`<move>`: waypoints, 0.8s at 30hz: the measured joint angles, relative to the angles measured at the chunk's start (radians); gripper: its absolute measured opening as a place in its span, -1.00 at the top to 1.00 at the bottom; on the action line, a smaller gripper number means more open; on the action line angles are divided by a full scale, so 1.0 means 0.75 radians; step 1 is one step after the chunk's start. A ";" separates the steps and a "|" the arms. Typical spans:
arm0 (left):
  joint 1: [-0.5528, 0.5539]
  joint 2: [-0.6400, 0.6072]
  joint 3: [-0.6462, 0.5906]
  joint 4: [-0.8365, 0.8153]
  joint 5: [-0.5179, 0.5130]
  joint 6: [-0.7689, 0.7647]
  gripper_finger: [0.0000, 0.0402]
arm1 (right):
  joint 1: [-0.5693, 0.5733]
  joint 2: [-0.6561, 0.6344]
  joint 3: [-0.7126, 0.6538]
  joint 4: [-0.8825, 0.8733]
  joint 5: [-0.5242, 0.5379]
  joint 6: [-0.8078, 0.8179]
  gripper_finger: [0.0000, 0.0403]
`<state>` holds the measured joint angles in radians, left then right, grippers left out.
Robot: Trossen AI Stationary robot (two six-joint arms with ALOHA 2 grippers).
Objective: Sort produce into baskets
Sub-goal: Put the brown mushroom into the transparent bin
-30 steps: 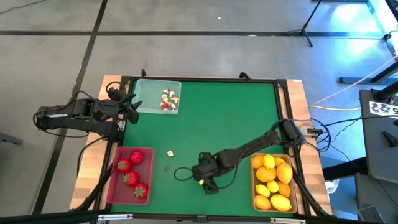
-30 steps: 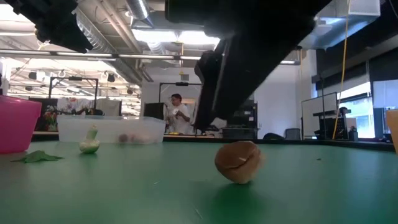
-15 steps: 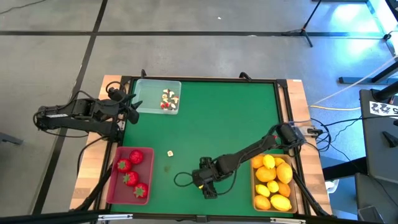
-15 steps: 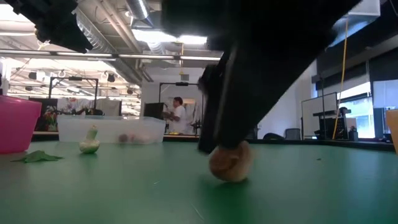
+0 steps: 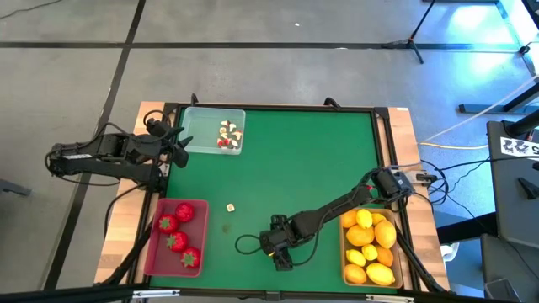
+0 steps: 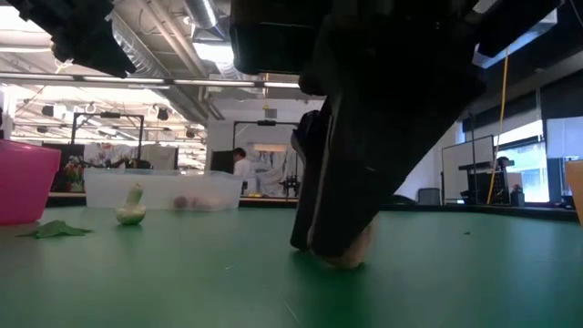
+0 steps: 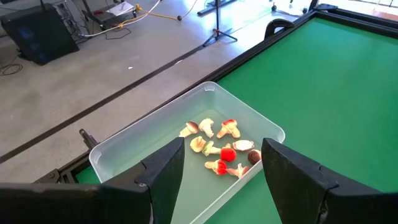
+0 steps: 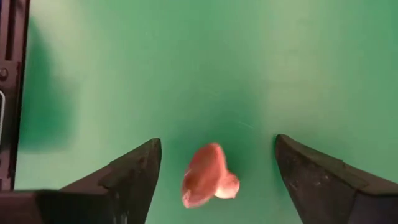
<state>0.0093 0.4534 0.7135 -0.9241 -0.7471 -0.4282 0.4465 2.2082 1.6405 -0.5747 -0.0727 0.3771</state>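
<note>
A small tan-brown toy piece (image 8: 208,175) lies on the green mat near the table's front edge, partly hidden behind my right gripper in the low view (image 6: 353,253). My right gripper (image 8: 217,144) points steeply down over it, open, one finger on either side and neither touching it; from above the gripper (image 5: 274,248) covers the piece. My left gripper (image 7: 222,144) waits open at the far left, beside the clear basket (image 5: 199,139) of white-and-red bits. The red basket (image 5: 150,252) holds strawberries, the tan basket (image 5: 344,252) lemons and several orange fruits.
A small white piece (image 5: 230,207) lies on the mat right of the red basket, and shows in the low view (image 6: 131,211) next to a green leaf (image 6: 55,230). The mat's middle and far right are bare green. A person stands far behind the table.
My right gripper has sunk toward the mat and drifted a little toward the table's near edge. Its fingers now stand around the tan-brown piece, which the low view showed clear of them a second ago.
</note>
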 joint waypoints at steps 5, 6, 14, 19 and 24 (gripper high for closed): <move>0.000 -0.001 0.000 0.000 0.000 0.000 -0.05 | 0.003 -0.004 0.004 -0.091 0.006 0.000 -0.45; 0.000 -0.001 0.000 0.000 0.000 0.000 -0.05 | 0.007 -0.004 0.004 -0.114 0.015 0.000 -0.43; 0.000 0.000 0.000 0.000 0.000 0.000 -0.05 | 0.025 -0.004 0.000 -0.117 0.097 -0.018 -0.22; 0.000 0.000 0.000 0.000 0.000 0.000 -0.05 | 0.025 -0.003 -0.001 -0.111 0.136 -0.030 -0.13; 0.000 0.000 0.000 0.000 0.000 0.000 -0.05 | 0.026 -0.002 -0.002 -0.104 0.155 -0.045 0.06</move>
<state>0.0093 0.4533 0.7132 -0.9241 -0.7471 -0.4281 0.4660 2.2070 1.6394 -0.6526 0.0433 0.3431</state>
